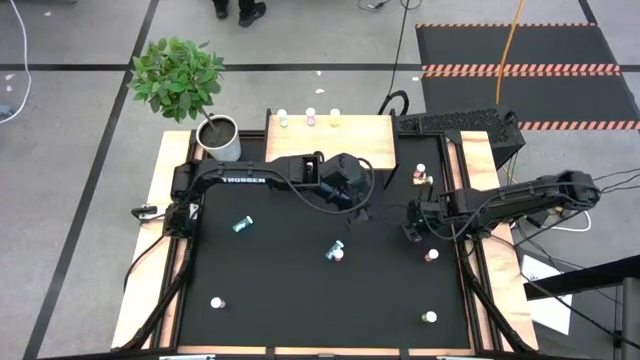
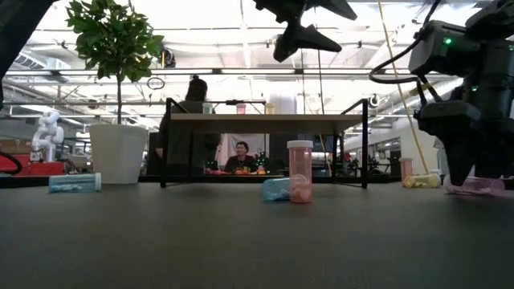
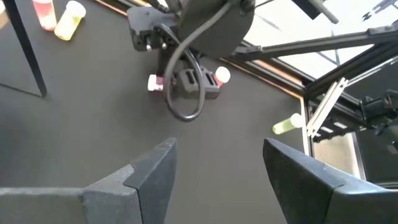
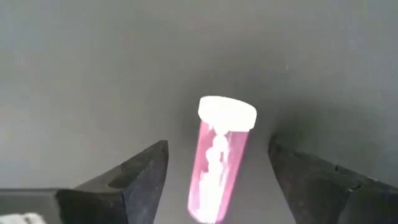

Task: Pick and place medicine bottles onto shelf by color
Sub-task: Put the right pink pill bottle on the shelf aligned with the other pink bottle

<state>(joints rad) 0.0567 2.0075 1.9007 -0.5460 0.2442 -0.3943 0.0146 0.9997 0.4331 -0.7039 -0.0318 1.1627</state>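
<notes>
A pink medicine bottle [image 4: 219,163] with a white cap lies on its side on the black table top. My right gripper [image 4: 217,144] stands open over it, pointing down, one finger on each side and neither touching; it is near the table's right edge [image 1: 412,228]. My left gripper [image 3: 217,146] hangs open in the air over the table's middle [image 1: 355,195], in front of the shelf [image 1: 370,135], with nothing between its fingers. Three bottles [image 1: 310,118] stand along the shelf's far edge. The other loose bottles [image 1: 337,250] are spread over the table.
A teal bottle [image 1: 242,224] lies at the left. A pink one [image 2: 299,171] stands at the middle beside a lying teal one [image 2: 277,190]. More bottles: pink [image 1: 432,256], green [image 1: 430,318], one near left [image 1: 216,302], a pair [image 1: 420,177] by the shelf. A potted plant [image 1: 218,135] stands far left.
</notes>
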